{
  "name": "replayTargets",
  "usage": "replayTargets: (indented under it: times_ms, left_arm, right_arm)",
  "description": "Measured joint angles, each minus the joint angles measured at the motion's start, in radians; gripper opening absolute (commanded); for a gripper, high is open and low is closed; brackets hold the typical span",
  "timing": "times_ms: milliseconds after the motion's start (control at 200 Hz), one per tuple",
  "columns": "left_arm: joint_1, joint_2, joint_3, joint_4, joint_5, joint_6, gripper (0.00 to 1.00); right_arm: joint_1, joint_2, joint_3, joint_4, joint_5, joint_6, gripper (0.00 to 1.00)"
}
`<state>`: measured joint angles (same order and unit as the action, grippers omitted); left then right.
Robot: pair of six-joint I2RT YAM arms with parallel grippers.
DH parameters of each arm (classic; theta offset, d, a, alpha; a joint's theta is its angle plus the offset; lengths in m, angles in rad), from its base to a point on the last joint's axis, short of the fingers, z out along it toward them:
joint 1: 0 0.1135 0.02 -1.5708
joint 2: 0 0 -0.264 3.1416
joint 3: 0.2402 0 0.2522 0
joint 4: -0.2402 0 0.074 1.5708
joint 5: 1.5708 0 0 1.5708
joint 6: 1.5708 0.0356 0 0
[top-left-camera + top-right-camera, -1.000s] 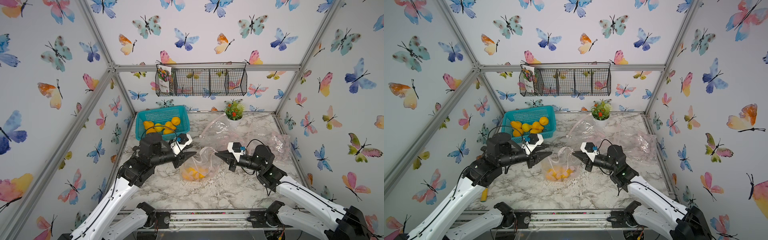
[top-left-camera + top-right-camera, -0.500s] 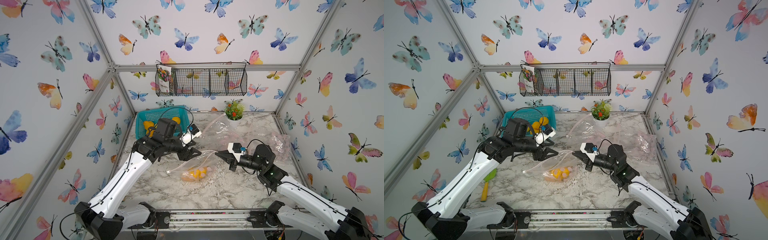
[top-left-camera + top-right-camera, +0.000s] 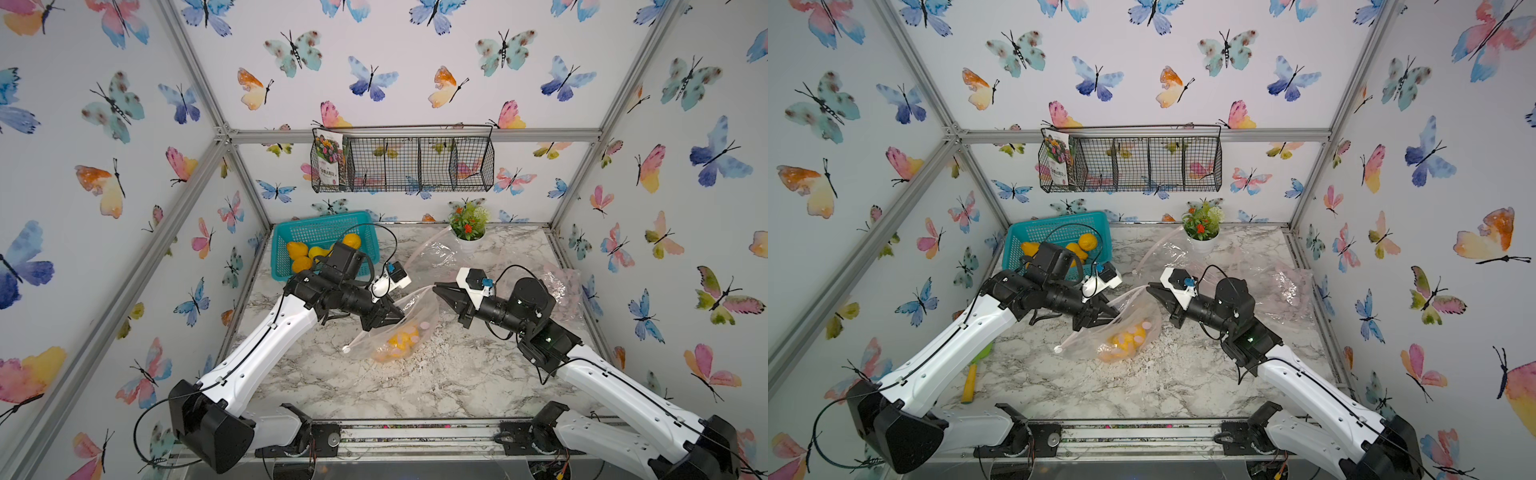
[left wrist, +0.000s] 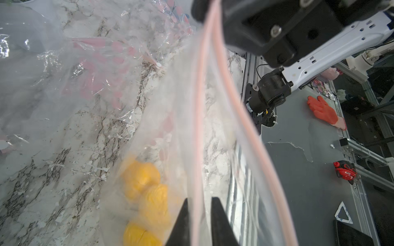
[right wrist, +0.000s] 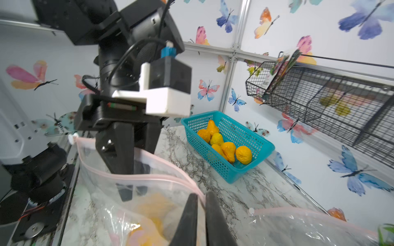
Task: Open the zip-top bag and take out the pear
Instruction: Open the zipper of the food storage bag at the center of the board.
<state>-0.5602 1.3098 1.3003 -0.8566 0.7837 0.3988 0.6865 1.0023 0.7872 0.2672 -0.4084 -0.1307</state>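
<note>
Pink zip strips edge the clear zip-top bag, which sits near the middle of the marble surface in both top views, its bottom apparently resting there and its mouth lifted between the two arms. Yellow pears lie bunched at the bottom of the bag, showing through the plastic. The left gripper comes in from the left side, and in the left wrist view its jaws are slightly apart around one pink strip, not yet closed on it. The right gripper meets the bag from the opposite side; its jaws pinch the end of the zip where the two strips join. From that pinch the strips run apart, so the mouth is partly open, and the right wrist view shows one left finger through the plastic, inside the mouth. A teal basket holding more yellow fruit stands in the back left corner, behind the left arm. Two empty clear bags lie crumpled on the surface, one beside the potted plant, the other behind the right arm near the right wall. A black wire rack hangs on the back wall with a flower packet in its leftmost compartment. A yellow-handled green tool lies beside the left arm.
</note>
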Motion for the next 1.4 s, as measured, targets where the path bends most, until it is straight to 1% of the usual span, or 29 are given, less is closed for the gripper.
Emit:
replayTargets:
  times_ms: [35,80,95,135,185,270,350,405,425,481,566,666,711,841,911,981,1066,1191,1401]
  left_arm:
    - [0.0,0.011,0.007,0.0,0.002,-0.006,0.0]
    - [-0.001,0.023,0.018,0.012,0.004,-0.022,0.0]
    - [-0.003,0.027,0.023,0.018,0.003,-0.035,0.0]
    - [-0.003,0.031,0.032,0.044,0.001,-0.072,0.0]
    - [-0.003,0.031,0.039,0.082,-0.013,-0.118,0.0]
    - [-0.003,0.027,0.054,0.174,-0.049,-0.211,0.0]
    - [-0.003,0.014,0.061,0.272,-0.12,-0.308,0.0]
    - [-0.008,0.003,0.074,0.316,-0.193,-0.366,0.0]
    - [-0.009,0.002,0.078,0.32,-0.21,-0.367,0.0]
    - [-0.017,-0.006,0.104,0.345,-0.298,-0.403,0.0]
    - [-0.035,-0.015,0.128,0.371,-0.41,-0.423,0.0]
    - [-0.051,-0.029,0.104,0.413,-0.467,-0.454,0.0]
    - [-0.057,-0.035,0.077,0.438,-0.469,-0.469,0.0]
    - [-0.084,-0.04,-0.094,0.561,-0.463,-0.557,0.0]
    - [-0.106,-0.029,-0.188,0.623,-0.457,-0.607,0.0]
    - [-0.142,0.0,-0.241,0.666,-0.454,-0.649,0.0]
    - [-0.183,0.048,-0.247,0.694,-0.447,-0.678,0.0]
    - [-0.242,0.124,-0.22,0.725,-0.445,-0.706,0.0]
    - [-0.302,0.158,-0.191,0.752,-0.457,-0.725,0.0]
  right_arm:
    - [0.0,0.006,0.021,-0.009,0.031,0.007,0.25]
    - [0.0,0.015,0.049,-0.024,0.071,0.014,0.34]
    - [0.0,0.018,0.058,-0.028,0.084,0.021,0.36]
    - [0.0,0.027,0.086,-0.049,0.126,0.037,0.45]
    - [0.0,0.04,0.127,-0.079,0.183,0.053,0.51]
    - [0.0,0.063,0.203,-0.142,0.292,0.122,0.54]
    - [0.0,0.08,0.276,-0.203,0.387,0.218,0.56]
    - [0.0,0.088,0.321,-0.247,0.418,0.286,0.57]
    - [-0.001,0.09,0.334,-0.26,0.423,0.311,0.57]
    - [-0.002,0.095,0.362,-0.286,0.422,0.377,0.58]
    - [-0.002,0.102,0.37,-0.302,0.386,0.492,0.58]
    - [-0.002,0.138,0.37,-0.32,0.327,0.629,0.58]
    - [-0.002,0.164,0.37,-0.33,0.294,0.68,0.59]
    - [-0.002,0.233,0.356,-0.389,0.222,0.801,0.63]
    - [-0.002,0.23,0.308,-0.409,0.212,0.856,0.66]
    - [-0.002,0.204,0.245,-0.423,0.207,0.908,0.69]
    - [-0.002,0.169,0.194,-0.445,0.202,0.959,0.71]
    - [-0.002,0.126,0.164,-0.474,0.202,1.008,0.72]
    - [-0.002,0.042,0.11,-0.501,0.214,1.084,0.76]
